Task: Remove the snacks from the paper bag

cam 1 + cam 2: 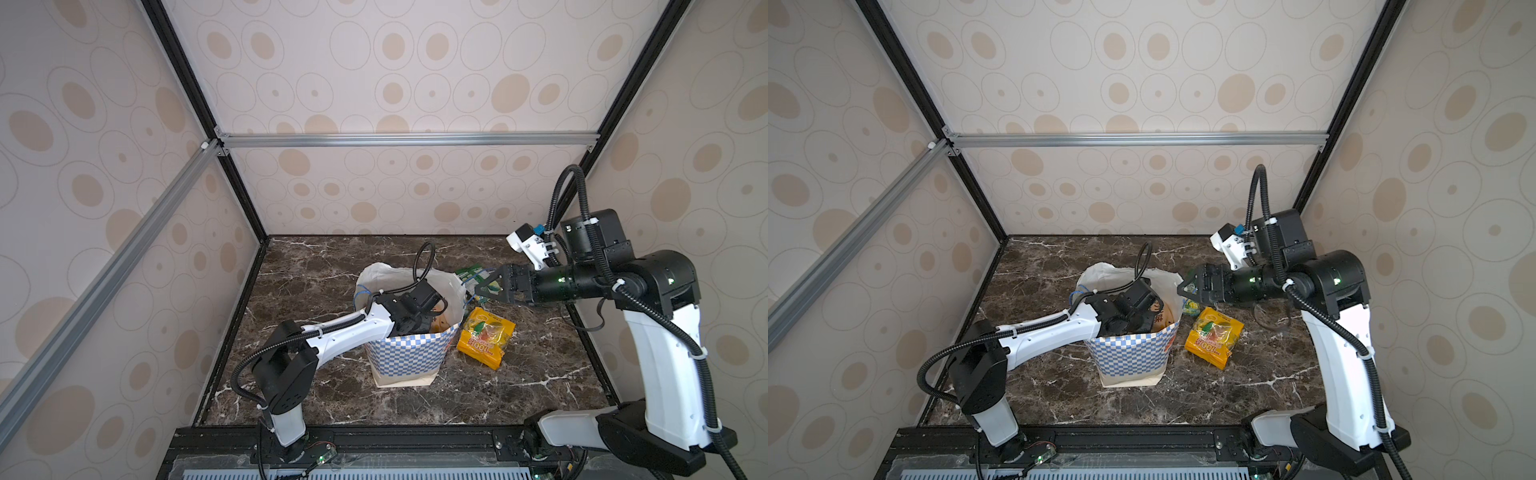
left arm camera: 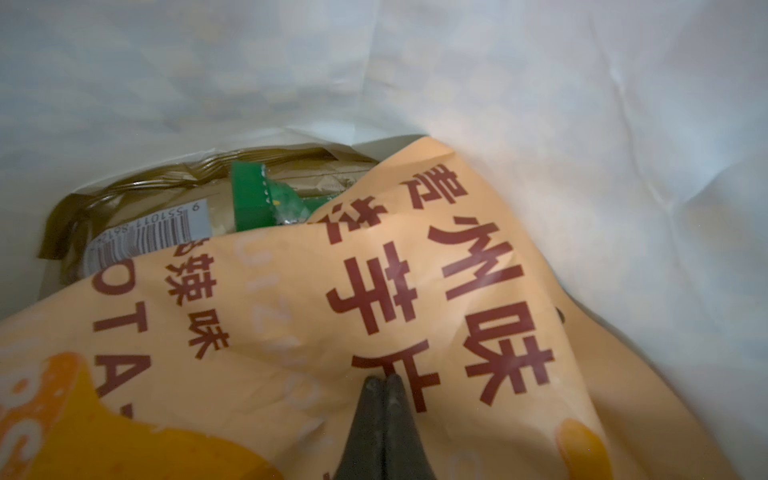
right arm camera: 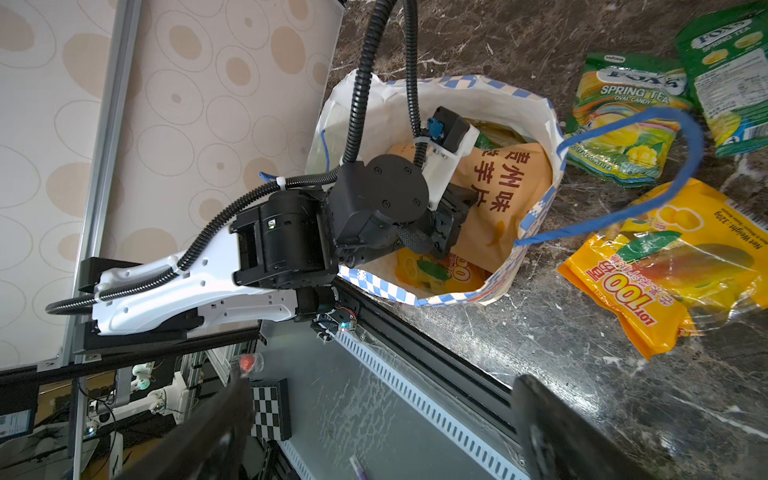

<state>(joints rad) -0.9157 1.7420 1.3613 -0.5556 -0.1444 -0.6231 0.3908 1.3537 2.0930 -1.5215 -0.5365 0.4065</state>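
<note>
Paper bag (image 1: 409, 353) (image 1: 1129, 353) stands upright mid-table (image 1: 332, 270), and the left arm reaches down into its mouth. Left gripper (image 2: 383, 386) is deep inside, jaws pressed together, tips right on the orange-tan chips bag (image 2: 291, 311) (image 3: 507, 183). Can't tell if any film is caught between them. The chips bag lies on top of the pile, directly under and ahead of the tips. Beyond it, against the white bag wall (image 2: 540, 124), are a green packet (image 2: 253, 195) and a golden-transparent bag (image 2: 145, 199) with a barcode. Another yellow packet (image 3: 432, 270) sits in the bag beside the left wrist.

Right gripper (image 1: 482, 289) (image 1: 1185, 289) is outside, just beside the bag's right rim, jaws spread wide and holding nothing. Out on the table are the yellow-orange gummy bag (image 1: 484, 338) (image 3: 665, 270), near the bag's right side, and two green packets (image 3: 627, 120) (image 3: 727, 70) behind it. Blue cord handle (image 3: 696, 143) loops out over them.
</note>
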